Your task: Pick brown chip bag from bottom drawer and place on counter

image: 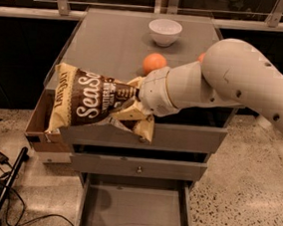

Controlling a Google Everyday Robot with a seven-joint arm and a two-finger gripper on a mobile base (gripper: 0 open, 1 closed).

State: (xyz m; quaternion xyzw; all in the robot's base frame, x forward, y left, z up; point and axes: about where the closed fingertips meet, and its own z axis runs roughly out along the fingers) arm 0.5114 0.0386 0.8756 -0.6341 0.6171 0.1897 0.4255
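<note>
Claw (132, 95) grips one chip bag (84, 104) — by counter (113, 45).

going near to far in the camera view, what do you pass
bottom drawer, open → brown chip bag, held in the hand at the counter's front edge → orange → white bowl
</note>
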